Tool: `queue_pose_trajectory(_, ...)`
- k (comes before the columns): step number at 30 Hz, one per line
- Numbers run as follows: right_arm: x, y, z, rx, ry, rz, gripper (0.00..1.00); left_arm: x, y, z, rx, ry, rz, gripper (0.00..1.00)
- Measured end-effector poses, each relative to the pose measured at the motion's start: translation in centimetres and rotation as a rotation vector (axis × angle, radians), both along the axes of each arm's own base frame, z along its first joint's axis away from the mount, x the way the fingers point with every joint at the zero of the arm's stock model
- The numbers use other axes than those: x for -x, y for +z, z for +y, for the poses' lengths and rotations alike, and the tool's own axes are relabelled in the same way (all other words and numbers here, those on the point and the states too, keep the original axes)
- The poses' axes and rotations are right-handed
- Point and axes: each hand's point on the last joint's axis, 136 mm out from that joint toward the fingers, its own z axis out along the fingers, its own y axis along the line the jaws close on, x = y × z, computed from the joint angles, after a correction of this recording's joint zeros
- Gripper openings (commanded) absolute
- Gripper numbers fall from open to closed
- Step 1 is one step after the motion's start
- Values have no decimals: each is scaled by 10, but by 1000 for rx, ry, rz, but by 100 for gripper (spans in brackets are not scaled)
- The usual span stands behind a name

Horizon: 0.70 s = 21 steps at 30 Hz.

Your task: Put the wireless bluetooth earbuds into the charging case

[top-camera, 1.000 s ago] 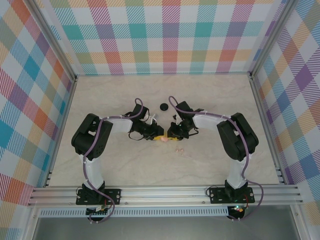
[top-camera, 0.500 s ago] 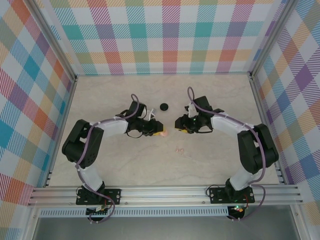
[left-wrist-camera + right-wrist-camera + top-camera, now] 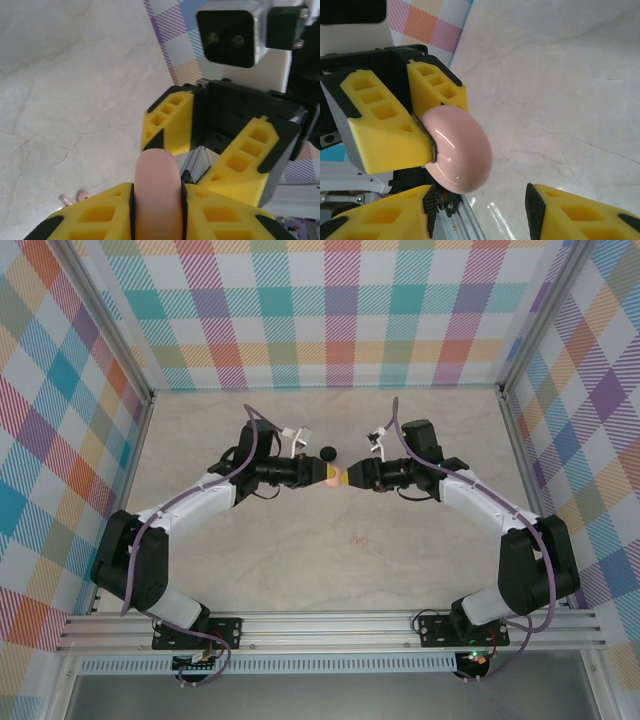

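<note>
Clamps pink charging case (image 3: 330, 478) edge-on in left gripper (image 3: 322, 477), raised over the table's (image 3: 230, 560) middle; faces it with right gripper (image 3: 346, 477), jaws spread and empty. Leaves insertion apparently undone: pink earbuds (image 3: 358, 538) loose toward the near edge, black case (image 3: 327, 452) beyond. Cannot tell where black buds lie, nor whether the held lid is open.

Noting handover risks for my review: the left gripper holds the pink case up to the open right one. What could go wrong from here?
1. The left gripper pinches the pink case by one edge, seemingly above the table. A nudge from the open right gripper could twist it loose and drop it.
2. The pink earbuds lie loose on the table nearby, so a falling case might scatter them.
</note>
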Motion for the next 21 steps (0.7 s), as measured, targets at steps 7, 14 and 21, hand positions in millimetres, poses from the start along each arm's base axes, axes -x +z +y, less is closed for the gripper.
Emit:
queue_pose_trajectory(7,9,17,6,-78,77,-31,53,10,24,0,48,-40,-48,26)
queue_pose_trajectory(14,17,35,10,-151,144,-69,49,16,34,-2,75,-71,-77,27)
queue_pose_trajectory(21,24,46,11,-191,183,-82,46,22,39,-7,84,-102,-101,26)
